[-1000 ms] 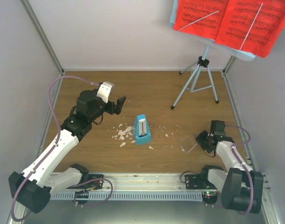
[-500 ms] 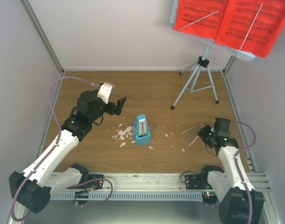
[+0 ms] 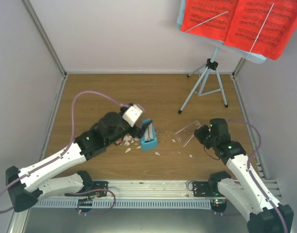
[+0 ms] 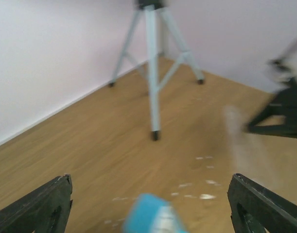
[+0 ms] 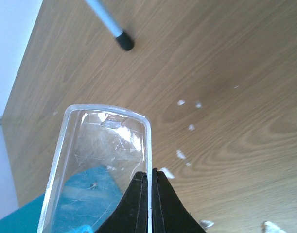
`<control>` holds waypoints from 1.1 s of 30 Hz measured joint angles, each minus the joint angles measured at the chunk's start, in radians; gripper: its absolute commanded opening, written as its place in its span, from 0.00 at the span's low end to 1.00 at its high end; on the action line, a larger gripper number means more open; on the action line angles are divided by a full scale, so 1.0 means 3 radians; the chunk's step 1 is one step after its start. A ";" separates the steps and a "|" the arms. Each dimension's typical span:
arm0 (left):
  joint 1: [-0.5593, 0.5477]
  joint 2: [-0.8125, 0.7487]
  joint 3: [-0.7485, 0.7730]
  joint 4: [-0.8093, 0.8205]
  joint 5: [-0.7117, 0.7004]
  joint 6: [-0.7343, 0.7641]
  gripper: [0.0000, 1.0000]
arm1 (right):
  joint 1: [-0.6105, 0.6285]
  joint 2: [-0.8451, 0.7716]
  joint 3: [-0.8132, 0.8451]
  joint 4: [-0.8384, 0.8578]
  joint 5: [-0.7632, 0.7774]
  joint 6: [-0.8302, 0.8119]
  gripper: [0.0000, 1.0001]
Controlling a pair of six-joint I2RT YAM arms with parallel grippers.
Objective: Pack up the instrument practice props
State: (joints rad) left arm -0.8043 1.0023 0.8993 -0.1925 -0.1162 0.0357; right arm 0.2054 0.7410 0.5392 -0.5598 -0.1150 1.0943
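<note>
The small blue box (image 3: 148,135) stands upright mid-table. My left gripper (image 3: 140,125) is at its left side, open; in the left wrist view the box (image 4: 149,217) shows blurred and low between the wide-apart fingers (image 4: 40,208), untouched. My right gripper (image 3: 199,135) is shut on the rim of the clear piece (image 3: 186,132), holding it above the wood right of the box. From the right wrist the clear piece (image 5: 97,160) reaches out from the shut gripper (image 5: 149,174). The pale-blue music stand (image 3: 207,83) stands at the back right, carrying the red sheet-music pages (image 3: 240,22).
Small white scraps (image 3: 127,141) lie left of the box and others (image 3: 190,156) to its right. White walls and metal frame posts (image 3: 45,41) close in the table. A tripod foot (image 5: 124,41) rests on the wood ahead of the right gripper.
My left arm has swung right and back toward my base, bringing its gripper up to the blue box. My right gripper has lifted the clear piece off the wood and carried it left toward the box.
</note>
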 measured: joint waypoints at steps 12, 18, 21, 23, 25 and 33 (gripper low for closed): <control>-0.1886 0.0622 0.0006 0.0295 -0.1115 0.0187 0.70 | 0.0665 0.0155 0.0243 0.0121 0.0318 0.0459 0.01; -0.1897 0.1013 -0.0014 0.0427 -0.1499 0.0295 0.66 | 0.0727 0.0155 0.0243 0.0127 0.0361 0.0538 0.01; -0.1848 0.1013 -0.0034 0.0622 -0.1567 0.0346 0.61 | 0.0734 0.0154 0.0243 0.0137 0.0367 0.0557 0.01; -0.1799 0.1013 -0.0042 0.0722 -0.1560 0.0376 0.58 | 0.0736 0.0153 0.0243 0.0153 0.0366 0.0566 0.01; -0.1748 0.1013 -0.0055 0.0825 -0.1504 0.0445 0.53 | 0.0738 0.0151 0.0243 0.0160 0.0366 0.0571 0.01; -0.1626 0.1253 -0.0056 0.1015 -0.1255 0.0727 0.47 | 0.0740 0.0148 0.0243 0.0206 0.0337 0.0571 0.00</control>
State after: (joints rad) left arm -1.2922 1.3781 0.8825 0.1120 -0.4927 0.2539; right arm 0.4274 0.7853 0.6121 -0.4980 -0.0139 1.2655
